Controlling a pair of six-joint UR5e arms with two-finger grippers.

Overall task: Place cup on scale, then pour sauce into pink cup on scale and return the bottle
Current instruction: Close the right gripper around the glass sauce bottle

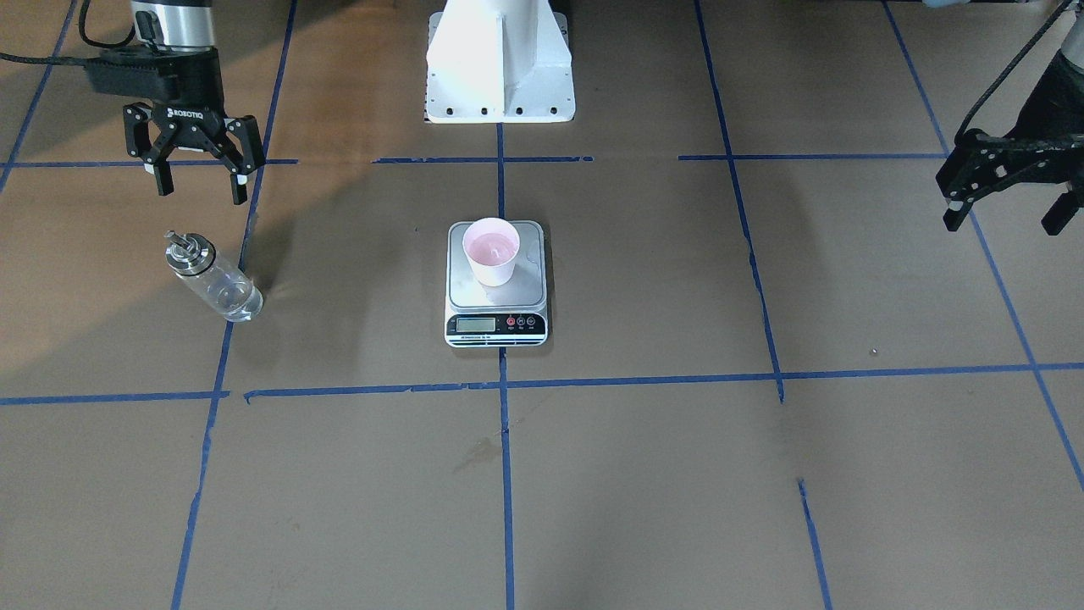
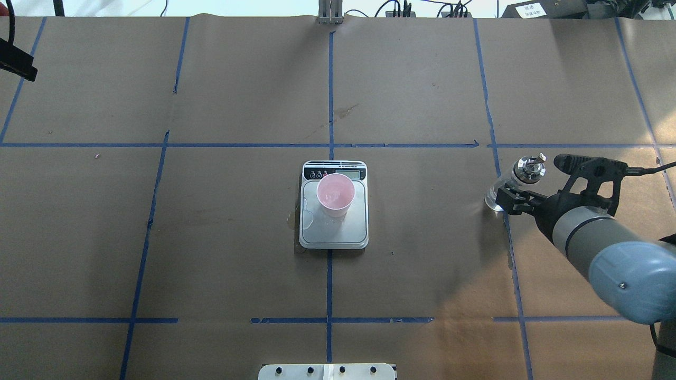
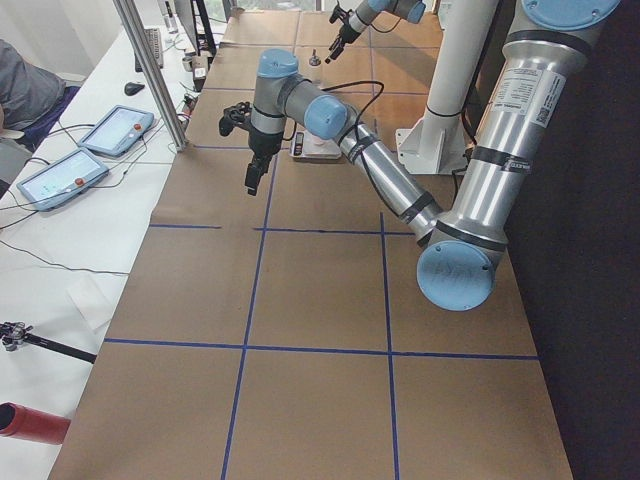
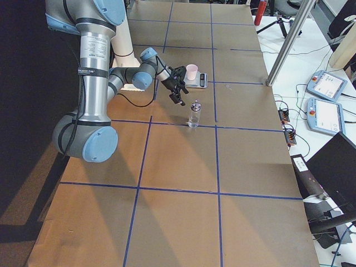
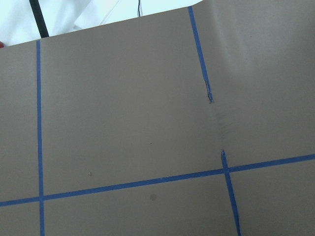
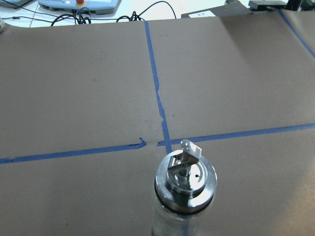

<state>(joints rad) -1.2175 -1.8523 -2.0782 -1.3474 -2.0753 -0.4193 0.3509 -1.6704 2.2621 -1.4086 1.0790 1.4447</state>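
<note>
The pale-pink cup [image 1: 491,251] stands upright on the steel platform of the scale [image 1: 471,290], with pale liquid inside; it also shows in the overhead view [image 2: 335,194] on the scale [image 2: 349,228]. The clear glass bottle [image 1: 212,278] with its metal spout stands upright on the table, also seen in the overhead view [image 2: 520,177] and in the right wrist view [image 6: 185,184]. My right gripper [image 1: 203,188] is open and empty, raised just behind the bottle and apart from it. My left gripper [image 1: 1006,222] is open and empty, far off at the table's side.
The white robot base [image 1: 500,63] stands behind the scale. A small wet patch [image 2: 308,214] lies on the scale's platform beside the cup. Blue tape lines mark the brown paper table. Tablets and cables [image 4: 325,100] lie past the far table edge.
</note>
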